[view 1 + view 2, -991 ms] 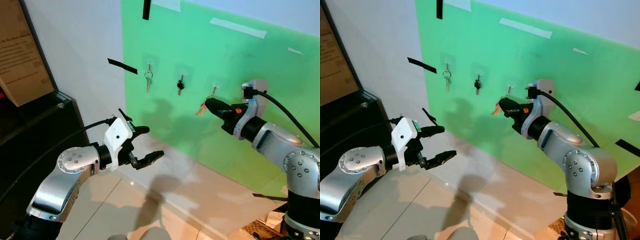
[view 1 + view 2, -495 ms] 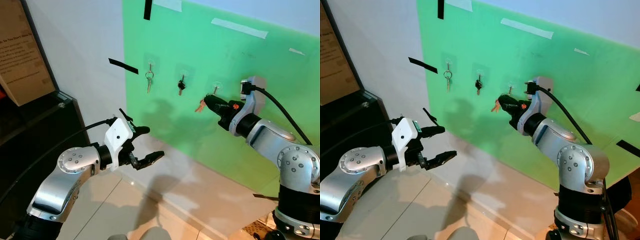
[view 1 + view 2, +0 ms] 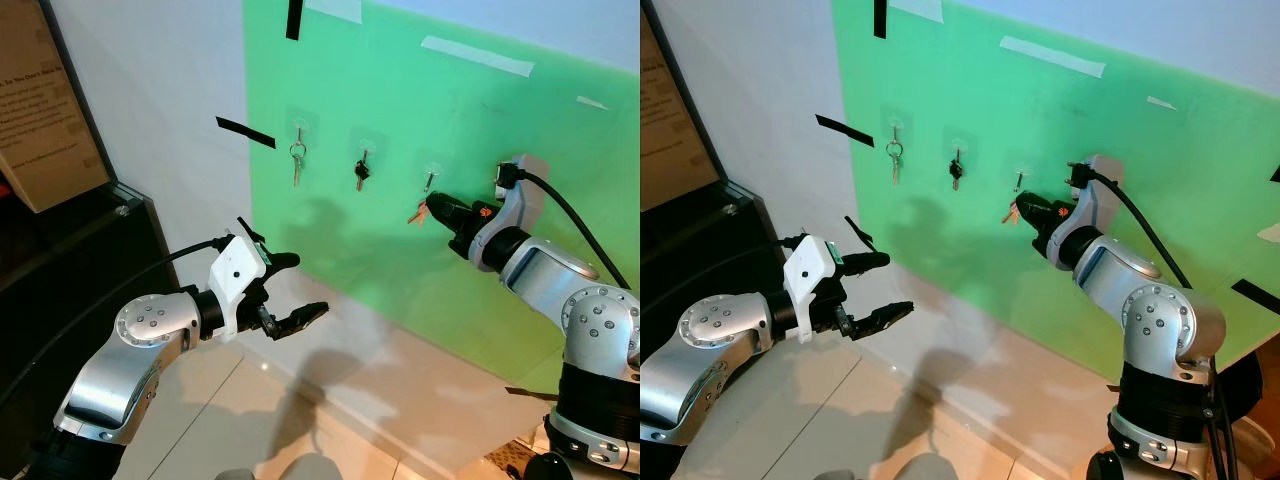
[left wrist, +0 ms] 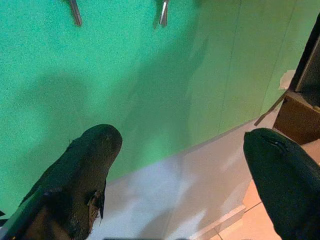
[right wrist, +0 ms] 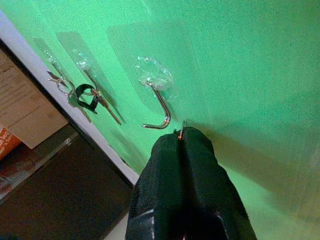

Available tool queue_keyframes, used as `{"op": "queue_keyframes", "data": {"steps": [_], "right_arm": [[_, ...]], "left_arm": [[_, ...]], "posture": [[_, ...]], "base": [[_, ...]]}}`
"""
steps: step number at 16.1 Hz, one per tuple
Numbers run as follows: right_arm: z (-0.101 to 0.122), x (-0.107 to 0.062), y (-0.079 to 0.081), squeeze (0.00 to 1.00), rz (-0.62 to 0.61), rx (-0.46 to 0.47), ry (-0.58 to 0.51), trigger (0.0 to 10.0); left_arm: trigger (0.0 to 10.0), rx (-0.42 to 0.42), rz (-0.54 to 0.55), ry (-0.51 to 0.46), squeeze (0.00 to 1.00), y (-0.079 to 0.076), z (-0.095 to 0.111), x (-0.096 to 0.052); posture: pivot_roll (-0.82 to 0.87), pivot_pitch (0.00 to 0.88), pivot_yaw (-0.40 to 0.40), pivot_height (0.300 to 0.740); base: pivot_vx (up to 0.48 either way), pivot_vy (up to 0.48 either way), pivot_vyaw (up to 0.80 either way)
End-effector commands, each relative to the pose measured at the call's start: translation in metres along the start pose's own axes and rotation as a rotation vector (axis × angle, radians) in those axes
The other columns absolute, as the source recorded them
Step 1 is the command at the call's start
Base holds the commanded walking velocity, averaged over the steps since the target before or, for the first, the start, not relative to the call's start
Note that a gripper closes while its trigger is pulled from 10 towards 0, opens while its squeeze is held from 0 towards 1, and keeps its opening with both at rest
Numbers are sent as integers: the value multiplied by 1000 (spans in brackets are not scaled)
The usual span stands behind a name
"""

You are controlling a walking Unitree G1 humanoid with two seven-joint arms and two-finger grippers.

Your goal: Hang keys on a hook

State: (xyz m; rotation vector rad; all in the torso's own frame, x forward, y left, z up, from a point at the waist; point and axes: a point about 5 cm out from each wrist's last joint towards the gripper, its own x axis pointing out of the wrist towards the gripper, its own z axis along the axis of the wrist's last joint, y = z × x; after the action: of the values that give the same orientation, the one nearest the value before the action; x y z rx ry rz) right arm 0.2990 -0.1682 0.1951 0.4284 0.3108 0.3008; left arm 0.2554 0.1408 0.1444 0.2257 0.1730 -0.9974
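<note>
Three clear hooks are stuck in a row on the green wall panel [image 3: 480, 230]. Silver keys [image 3: 296, 157] hang on the first hook and a black-headed key [image 3: 361, 171] on the second. The third hook [image 3: 430, 177] is bare; in the right wrist view its metal hook [image 5: 159, 106] curves just beyond my fingertips. My right gripper [image 3: 433, 208] is shut on a small copper-coloured key [image 3: 417, 214], held just below and beside that hook, and a thin bit of metal [image 5: 181, 131] pokes out between the pads. My left gripper [image 3: 305, 285] hangs open in the air, low and to the left, holding nothing.
A black cabinet [image 3: 70, 260] stands at the left under a brown cardboard sign [image 3: 40, 110]. Black tape strips [image 3: 245, 131] and white tape strips [image 3: 476, 56] are stuck on the wall. Beige floor tiles [image 3: 300, 410] lie below.
My right gripper has carried the key to the right and in toward the wall, ending just under the third hook. The left arm has stayed where it was.
</note>
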Motion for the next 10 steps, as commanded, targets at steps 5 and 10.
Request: {"op": "queue_keyframes", "data": {"steps": [5,10], "right_arm": [[12,-4,6,0,54,49,-59,10000],[10,-1,6,0,34,80,-57,10000]], "left_arm": [[10000,18,-10,-4,0,0,4,2],[10000,19,-9,-4,0,0,4,2]], "posture": [[43,0,-95,740],[47,0,-99,740]], "base": [[0,0,0],[0,0,0]]}}
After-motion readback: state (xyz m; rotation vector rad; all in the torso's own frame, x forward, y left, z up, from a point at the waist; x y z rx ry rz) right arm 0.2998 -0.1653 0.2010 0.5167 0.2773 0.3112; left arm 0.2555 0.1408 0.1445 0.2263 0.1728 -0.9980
